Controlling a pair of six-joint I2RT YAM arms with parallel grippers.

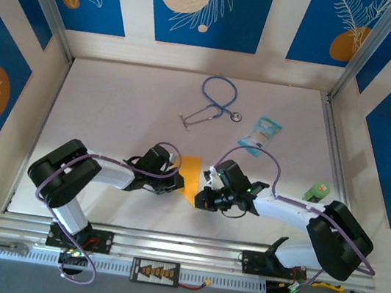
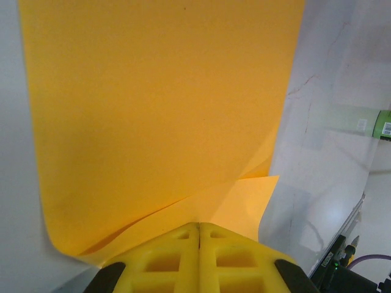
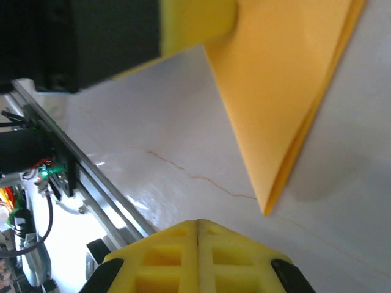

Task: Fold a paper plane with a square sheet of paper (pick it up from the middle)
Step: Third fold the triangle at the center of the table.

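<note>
With both tools closed and the right one empty, we pinch with our left tool [image 2: 198, 235] the near edge of the thin orange-yellow folded paper sheet [image 2: 159, 110], our right tool [image 3: 197, 229] just short of its pointed corner.

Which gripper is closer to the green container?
Right. The right gripper sits left of the green container; the left gripper lies farther left, beyond the orange paper.
</note>
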